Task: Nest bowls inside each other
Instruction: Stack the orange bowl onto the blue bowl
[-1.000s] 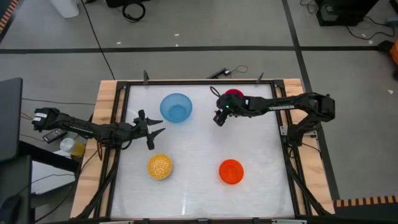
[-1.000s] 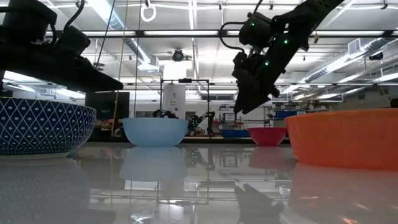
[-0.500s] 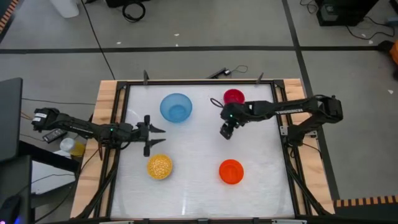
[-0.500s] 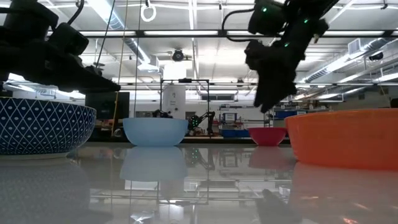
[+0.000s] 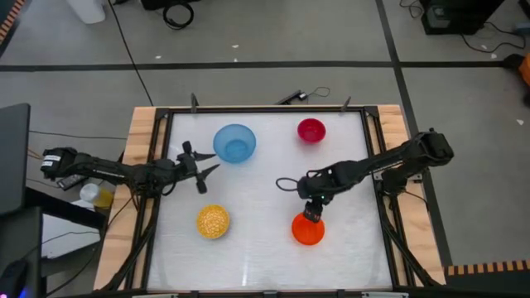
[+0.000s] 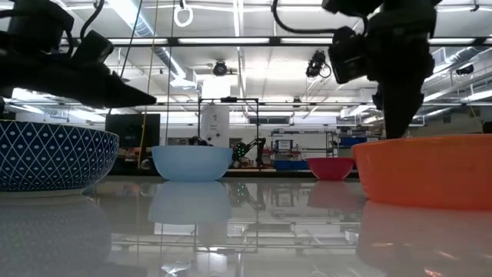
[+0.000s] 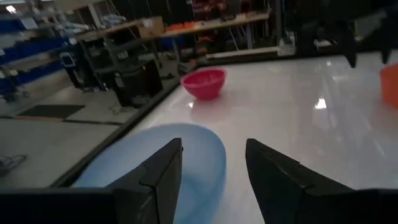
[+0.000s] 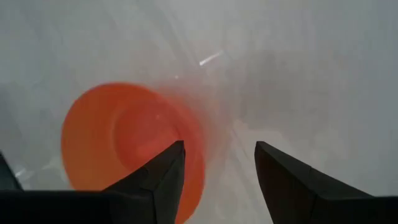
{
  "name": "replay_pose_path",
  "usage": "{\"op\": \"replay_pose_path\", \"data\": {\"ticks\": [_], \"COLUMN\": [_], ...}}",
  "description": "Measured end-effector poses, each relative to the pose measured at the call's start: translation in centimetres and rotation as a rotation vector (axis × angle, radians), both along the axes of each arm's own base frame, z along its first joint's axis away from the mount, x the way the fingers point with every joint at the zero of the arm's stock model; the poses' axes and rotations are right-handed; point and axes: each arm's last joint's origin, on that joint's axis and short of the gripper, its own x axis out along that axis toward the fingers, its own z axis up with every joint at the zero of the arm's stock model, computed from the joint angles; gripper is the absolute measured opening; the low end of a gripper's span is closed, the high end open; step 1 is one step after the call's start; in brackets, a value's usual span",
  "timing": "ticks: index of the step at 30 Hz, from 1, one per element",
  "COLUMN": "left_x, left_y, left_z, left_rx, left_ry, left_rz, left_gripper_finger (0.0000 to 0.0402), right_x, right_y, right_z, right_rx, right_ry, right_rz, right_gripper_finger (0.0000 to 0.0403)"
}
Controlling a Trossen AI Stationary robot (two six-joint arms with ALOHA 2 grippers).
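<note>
Four bowls rest on their bases on the white table: light blue [image 5: 234, 142] at the far left, magenta [image 5: 311, 130] at the far right, yellow [image 5: 212, 222] at the near left, orange-red [image 5: 308, 229] at the near right. My right gripper [image 5: 312, 212] points steeply down, open, over the orange-red bowl's far rim [image 8: 186, 134]. One finger [image 8: 163, 174] stands over the rim and the other [image 8: 286, 177] over bare table beside it. My left gripper [image 5: 199, 163] is held level and open, just left of the light blue bowl [image 7: 186, 158].
A black frame with a wooden border [image 5: 142, 141] surrounds the table. In the low view the orange-red bowl [image 6: 423, 173] fills the right foreground, and a bowl with a blue patterned outside [image 6: 54, 158] the left. Bare table lies in the middle [image 5: 257, 199].
My right gripper has swung from beside the magenta bowl toward the table's near edge, coming over the orange-red bowl's far rim. It has tipped from slanting to pointing steeply down. No bowl has moved.
</note>
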Motion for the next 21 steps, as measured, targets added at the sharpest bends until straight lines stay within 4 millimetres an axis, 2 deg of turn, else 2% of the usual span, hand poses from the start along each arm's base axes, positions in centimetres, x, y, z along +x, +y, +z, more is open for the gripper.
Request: {"op": "replay_pose_path", "data": {"ticks": [3,6,10,21], "left_x": [0.0,0.0,0.0,0.1], "left_y": [0.1,0.1,0.0,-0.1], "left_z": [0.2,0.1,-0.3,-0.9], "left_rx": [0.007,-0.004,-0.049,-0.138], "left_ry": [-0.013,-0.010,0.012,0.024], "left_rz": [0.009,0.009,0.004,0.007], "left_gripper_finger": [0.0181,0.0181,0.0181,0.0181], "right_x": [-0.2,-0.2,0.4,2.1], "right_y": [0.6,0.8,1.2,0.0], "right_z": [0.3,-0.4,-1.7,-3.2], "right_rx": [-0.031,-0.074,-0.023,-0.024], "right_ry": [0.012,0.038,0.060,0.080], "right_rz": [0.015,0.025,0.113,0.255], "right_gripper_finger": [0.0200,0.0200,0.0200,0.0198]}}
